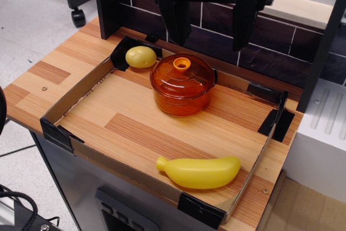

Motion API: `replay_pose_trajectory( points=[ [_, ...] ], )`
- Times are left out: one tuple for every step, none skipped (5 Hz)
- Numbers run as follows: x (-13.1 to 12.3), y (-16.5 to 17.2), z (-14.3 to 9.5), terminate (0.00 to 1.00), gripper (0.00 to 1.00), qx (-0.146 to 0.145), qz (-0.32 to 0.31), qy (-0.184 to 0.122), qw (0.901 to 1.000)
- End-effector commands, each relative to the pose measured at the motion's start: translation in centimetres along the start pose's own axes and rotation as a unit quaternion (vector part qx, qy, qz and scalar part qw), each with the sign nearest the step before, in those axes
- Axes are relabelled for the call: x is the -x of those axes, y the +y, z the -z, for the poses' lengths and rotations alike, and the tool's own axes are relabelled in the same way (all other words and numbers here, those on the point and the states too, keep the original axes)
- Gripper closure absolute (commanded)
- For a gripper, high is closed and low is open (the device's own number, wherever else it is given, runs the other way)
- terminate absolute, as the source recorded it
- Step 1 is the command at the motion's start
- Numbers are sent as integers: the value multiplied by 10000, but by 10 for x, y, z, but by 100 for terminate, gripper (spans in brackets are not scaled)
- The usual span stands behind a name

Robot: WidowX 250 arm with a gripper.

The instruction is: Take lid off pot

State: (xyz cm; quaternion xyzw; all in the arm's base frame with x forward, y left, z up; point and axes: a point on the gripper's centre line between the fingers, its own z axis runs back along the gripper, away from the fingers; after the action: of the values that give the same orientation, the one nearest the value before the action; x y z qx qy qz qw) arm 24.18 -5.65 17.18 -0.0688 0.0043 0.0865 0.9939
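Observation:
The amber-orange pot (181,101) stands at the back middle of the wooden table, inside the cardboard border. The domed translucent lid (184,77) sits on top of it, with its orange knob (181,64) at the centre. My gripper (211,33) hangs above and just behind the pot, open, with its two black fingers (178,22) wide apart and nothing between them. The fingertips are above the lid's height and do not touch it.
A yellow potato (140,57) lies at the back left, next to the pot. A yellow banana (200,172) lies near the front edge. A low cardboard wall (75,98) rims the work area. A dark brick-pattern back wall (270,52) stands behind. A white unit (324,133) is at the right.

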Motion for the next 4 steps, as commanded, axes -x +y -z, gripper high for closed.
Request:
replay_pose_trajectory(
  points=[
    [0, 0, 0, 0, 0, 0, 0, 0, 10000],
    [-10, 10, 8, 0, 0, -339, 393, -149, 9985],
    [-22, 21, 14, 0, 0, -332, 448, -249, 9981],
    [-35, 33, 21, 0, 0, -297, 510, -419, 9974]
  ],
)
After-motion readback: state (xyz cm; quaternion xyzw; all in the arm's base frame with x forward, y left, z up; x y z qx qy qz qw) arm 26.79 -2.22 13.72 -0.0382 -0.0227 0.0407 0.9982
